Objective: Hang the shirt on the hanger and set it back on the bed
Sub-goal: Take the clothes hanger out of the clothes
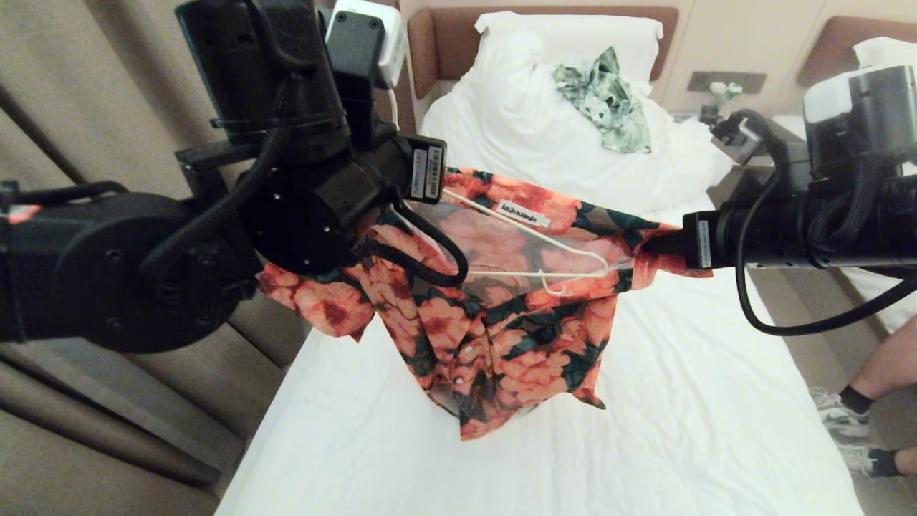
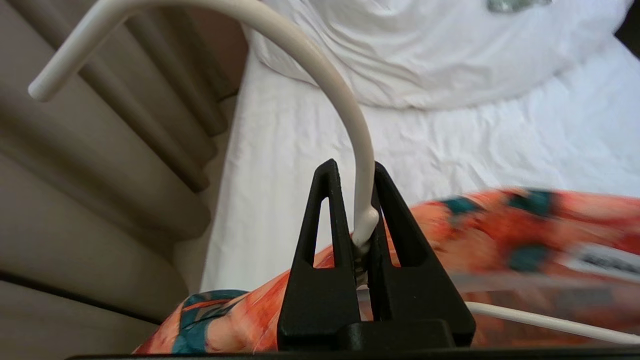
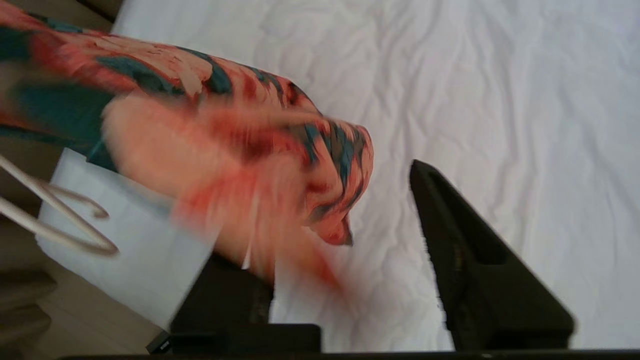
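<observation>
Two tools work above the bed (image 1: 680,401). The left tool (image 2: 357,240) is pinched tight on the neck of the hanger (image 1: 534,244), whose curved hook arcs toward the upper left of the left wrist frame. The right tool (image 3: 350,250) stands parted, its fingers (image 3: 465,250) apart with a blurred fold of the shirt (image 1: 501,337) between them. At the head frame's centre the thin cream wire hanger runs left to right, and the soft flowered shirt droops toward the smooth white sheet.
</observation>
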Controlling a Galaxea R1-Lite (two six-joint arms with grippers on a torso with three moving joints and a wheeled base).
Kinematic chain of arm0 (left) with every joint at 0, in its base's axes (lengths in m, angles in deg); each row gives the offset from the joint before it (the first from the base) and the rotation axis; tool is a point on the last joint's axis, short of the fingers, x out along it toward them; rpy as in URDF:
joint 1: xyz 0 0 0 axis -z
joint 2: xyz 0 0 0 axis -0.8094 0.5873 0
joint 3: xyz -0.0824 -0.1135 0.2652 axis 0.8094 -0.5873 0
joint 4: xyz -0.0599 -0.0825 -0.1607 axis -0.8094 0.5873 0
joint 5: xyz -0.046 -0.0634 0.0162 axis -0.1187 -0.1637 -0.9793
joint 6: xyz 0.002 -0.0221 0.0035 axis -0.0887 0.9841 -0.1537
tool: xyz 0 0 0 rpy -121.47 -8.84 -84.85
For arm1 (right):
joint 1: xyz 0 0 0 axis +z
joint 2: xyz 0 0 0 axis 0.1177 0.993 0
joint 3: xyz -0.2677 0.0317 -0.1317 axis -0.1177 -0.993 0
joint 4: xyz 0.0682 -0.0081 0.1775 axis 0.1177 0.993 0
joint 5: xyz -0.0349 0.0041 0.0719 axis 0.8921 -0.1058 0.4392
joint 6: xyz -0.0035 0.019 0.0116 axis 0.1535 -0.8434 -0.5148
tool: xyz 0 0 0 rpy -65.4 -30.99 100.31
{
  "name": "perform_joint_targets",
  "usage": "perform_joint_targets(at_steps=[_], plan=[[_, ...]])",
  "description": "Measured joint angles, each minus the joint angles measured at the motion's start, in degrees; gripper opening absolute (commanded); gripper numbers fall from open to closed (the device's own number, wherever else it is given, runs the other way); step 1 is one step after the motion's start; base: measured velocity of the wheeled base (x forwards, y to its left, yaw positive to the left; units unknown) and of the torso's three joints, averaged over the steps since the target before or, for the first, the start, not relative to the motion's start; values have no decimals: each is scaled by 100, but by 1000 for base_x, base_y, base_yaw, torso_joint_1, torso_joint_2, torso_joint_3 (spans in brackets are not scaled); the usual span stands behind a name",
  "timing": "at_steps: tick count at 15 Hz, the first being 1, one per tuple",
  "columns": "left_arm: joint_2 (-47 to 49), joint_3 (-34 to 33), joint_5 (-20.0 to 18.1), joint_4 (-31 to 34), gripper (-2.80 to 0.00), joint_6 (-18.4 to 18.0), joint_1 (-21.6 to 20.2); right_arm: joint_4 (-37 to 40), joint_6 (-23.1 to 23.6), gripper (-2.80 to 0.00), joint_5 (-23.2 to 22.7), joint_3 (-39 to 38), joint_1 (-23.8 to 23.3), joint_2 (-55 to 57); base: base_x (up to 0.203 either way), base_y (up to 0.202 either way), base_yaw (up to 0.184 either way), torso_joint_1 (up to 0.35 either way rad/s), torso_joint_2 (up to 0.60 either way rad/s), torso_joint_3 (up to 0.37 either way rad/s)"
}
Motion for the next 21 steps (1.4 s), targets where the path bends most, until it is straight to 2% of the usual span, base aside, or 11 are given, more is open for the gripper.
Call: perform_joint_targets(at_steps=[3, 6, 7, 11, 14, 17, 20, 21], plan=[[346, -22, -11, -96, -280, 275, 221, 390, 249, 0, -6, -224, -268, -113, 0, 0, 0, 0, 0, 0], [693, -27, -41, -107, -280, 509, 415, 1214, 966, 0, -29, -466, -635, -204, 0, 0, 0, 0, 0, 0], [788, -27, -41, -110, -280, 524, 451, 1286, 1032, -280, -85, -500, -759, -201, 0, 0, 0, 0, 0, 0], [1162, -190, -101, -108, -280, 794, 547, 1115, 1036, -280, -526, -648, -1142, -336, 0, 0, 0, 0, 0, 0], [1529, -306, -366, -66, -280, 1267, 563, 995, 942, -280, -636, -682, -1220, -696, 0, 0, 0, 0, 0, 0], [1976, -267, -932, 104, -280, 2227, 565, 988, 614, -280, -647, -693, -1234, -993, 0, 0, 0, 0, 0, 0], [2262, -115, -1616, 266, -280, 3390, 488, 970, 590, -280, -609, -644, -1261, -1061, 0, 0, 0, 0, 0, 0], [2307, -82, -1847, 313, -280, 3654, 435, 965, 590, -280, -607, -638, -1268, -1067, 0, 0, 0, 0, 0, 0]])
